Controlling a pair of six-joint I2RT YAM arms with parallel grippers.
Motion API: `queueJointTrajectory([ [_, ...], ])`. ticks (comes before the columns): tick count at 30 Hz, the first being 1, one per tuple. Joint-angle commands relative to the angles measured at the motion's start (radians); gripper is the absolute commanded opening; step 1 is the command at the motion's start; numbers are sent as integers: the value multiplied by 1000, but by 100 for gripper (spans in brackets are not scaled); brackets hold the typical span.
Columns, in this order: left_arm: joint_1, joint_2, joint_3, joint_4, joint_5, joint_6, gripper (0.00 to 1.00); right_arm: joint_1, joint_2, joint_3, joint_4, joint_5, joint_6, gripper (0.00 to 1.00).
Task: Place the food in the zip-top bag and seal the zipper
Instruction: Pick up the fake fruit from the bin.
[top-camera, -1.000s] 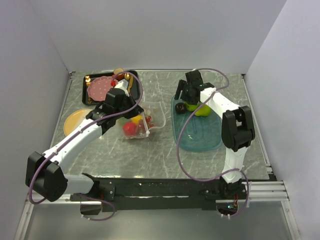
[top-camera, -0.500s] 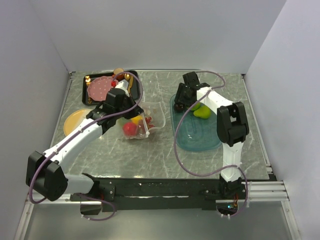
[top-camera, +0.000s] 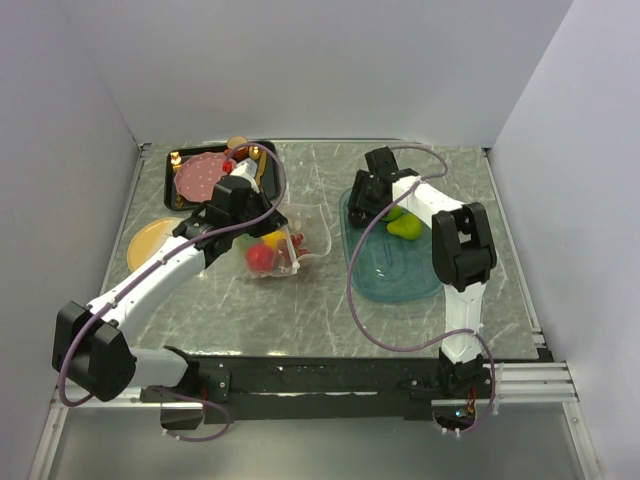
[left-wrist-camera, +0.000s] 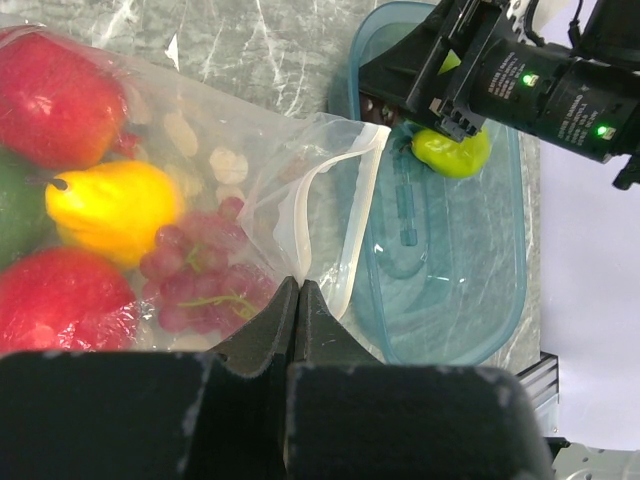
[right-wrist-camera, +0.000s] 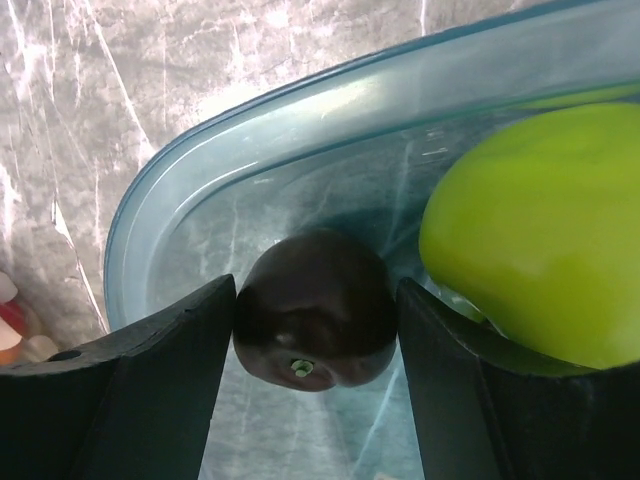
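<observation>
Grey marbled tabletop (top-camera: 300, 310) fills my overhead feed, with both arms reaching away from me. On its right half lies the teal tray (top-camera: 400, 278), a translucent oval. At the far left sits a black tray (top-camera: 166, 172) carrying a pink dotted plate (top-camera: 200, 178).

Between them, just beside the teal tray, the zip-top bag (top-camera: 300, 238) lies with its mouth held up and gaping towards that tray. My left gripper (left-wrist-camera: 298, 296) has its jaws pressed fully together on the clear film at the bag's mouth. The pinch is right by the zipper (left-wrist-camera: 299, 225), whose white strip curls in an open loop, unsealed.

Inside the bag I see two red balls (left-wrist-camera: 55, 85) with a yellow-orange fruit (left-wrist-camera: 110, 205) between them. A dark red bunch (left-wrist-camera: 195, 270) of grapes lies nearest the mouth, and a sliver of a green ball (left-wrist-camera: 12, 215) shows at the frame's edge.

Near the middle of the teal tray's far half, green fruits rest on the tray floor. Just beside them, my right gripper (right-wrist-camera: 316, 318) is part-closed around the dark brown ball (right-wrist-camera: 320, 300), one finger touching each side. I cannot tell whether the ball is lifted off the tray.
</observation>
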Motion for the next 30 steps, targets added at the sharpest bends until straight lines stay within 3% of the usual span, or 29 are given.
queueJointTrajectory([
  [1,-4,-18,12,45,9,-6,1,-5,-9,-29,28,-1,-18,72],
  [6,-4,-17,15,39,14,-7,1,-7,-21,-51,38,-18,-15,71],
  [12,-4,-21,7,42,14,-7,1,-7,-53,-80,51,-12,-19,37],
  [20,-4,-17,6,45,23,-6,1,-7,-182,-164,89,-3,-4,34],
  [30,-4,-8,6,56,38,-7,1,52,-513,-339,178,-125,62,35],
])
